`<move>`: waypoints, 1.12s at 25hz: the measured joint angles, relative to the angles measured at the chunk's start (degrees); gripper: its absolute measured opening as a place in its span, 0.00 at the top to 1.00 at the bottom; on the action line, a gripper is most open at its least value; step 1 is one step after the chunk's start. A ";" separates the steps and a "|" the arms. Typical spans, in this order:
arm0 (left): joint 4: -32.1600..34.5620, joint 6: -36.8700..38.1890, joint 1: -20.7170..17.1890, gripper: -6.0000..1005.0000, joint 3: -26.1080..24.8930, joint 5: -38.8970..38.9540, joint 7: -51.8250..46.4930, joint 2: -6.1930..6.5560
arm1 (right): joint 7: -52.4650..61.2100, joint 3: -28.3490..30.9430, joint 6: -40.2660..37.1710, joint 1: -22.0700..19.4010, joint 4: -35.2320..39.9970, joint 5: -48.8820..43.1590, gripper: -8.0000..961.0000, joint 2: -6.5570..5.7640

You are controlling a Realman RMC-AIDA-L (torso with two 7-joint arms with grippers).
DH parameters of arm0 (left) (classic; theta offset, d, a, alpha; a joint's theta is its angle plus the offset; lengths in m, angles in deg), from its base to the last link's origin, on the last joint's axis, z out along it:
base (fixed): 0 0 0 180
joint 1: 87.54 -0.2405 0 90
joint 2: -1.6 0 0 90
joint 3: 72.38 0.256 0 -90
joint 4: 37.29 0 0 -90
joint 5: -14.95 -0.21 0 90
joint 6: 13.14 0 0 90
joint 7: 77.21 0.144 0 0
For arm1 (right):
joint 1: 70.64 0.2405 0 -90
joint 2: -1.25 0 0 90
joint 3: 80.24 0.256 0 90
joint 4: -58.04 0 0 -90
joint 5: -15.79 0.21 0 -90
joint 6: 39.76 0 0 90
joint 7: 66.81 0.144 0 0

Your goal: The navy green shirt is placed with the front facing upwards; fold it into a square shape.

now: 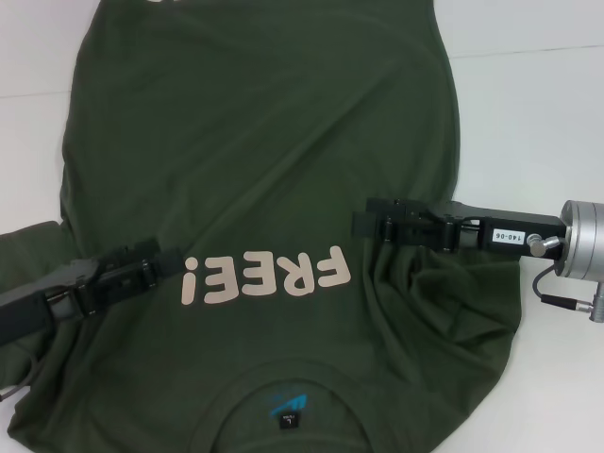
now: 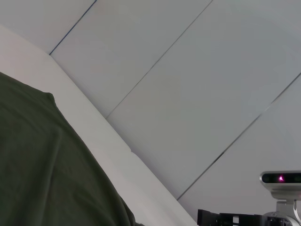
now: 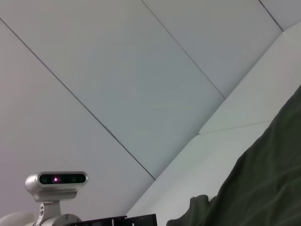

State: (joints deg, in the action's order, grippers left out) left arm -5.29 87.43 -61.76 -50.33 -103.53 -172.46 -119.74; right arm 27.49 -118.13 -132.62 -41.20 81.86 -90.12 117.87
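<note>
Both grippers are hovering over the shirt's sides at chest height.
We are seeing the shirt [image 1: 255,189] lying face up on the table [image 1: 538,104], the left gripper [image 1: 175,261] and right gripper [image 1: 363,222] over it, finger states unclear; bunched right-side cloth risks a crooked fold.

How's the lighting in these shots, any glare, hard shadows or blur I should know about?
Head view: soft, even light, no glare; the navy green shirt reads very dark, with only faint fold shading near the right gripper, and the left gripper blends into it. Left wrist view: pale panels evenly lit, cloth nearly featureless. Right wrist view: similar, no hard shadows.
</note>
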 joint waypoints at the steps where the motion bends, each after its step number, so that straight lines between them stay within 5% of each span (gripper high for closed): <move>1: 0.00 0.00 0.00 0.10 0.01 0.00 0.00 -0.01 | 0.00 0.00 0.00 0.00 0.00 0.00 0.04 0.00; 20: -0.10 -0.53 -0.26 0.10 -0.13 -0.05 -0.40 -0.02 | 0.15 0.00 -0.05 0.64 0.08 -0.06 0.05 0.00; 28: 3.09 -2.93 -1.13 0.10 -0.80 -0.50 -1.95 1.47 | 0.17 0.03 -0.04 0.31 0.08 0.04 0.05 0.00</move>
State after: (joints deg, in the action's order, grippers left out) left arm -2.20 84.50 -62.89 -51.13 -104.03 -174.41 -118.28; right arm 27.66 -118.10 -132.66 -40.89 81.94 -90.08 117.87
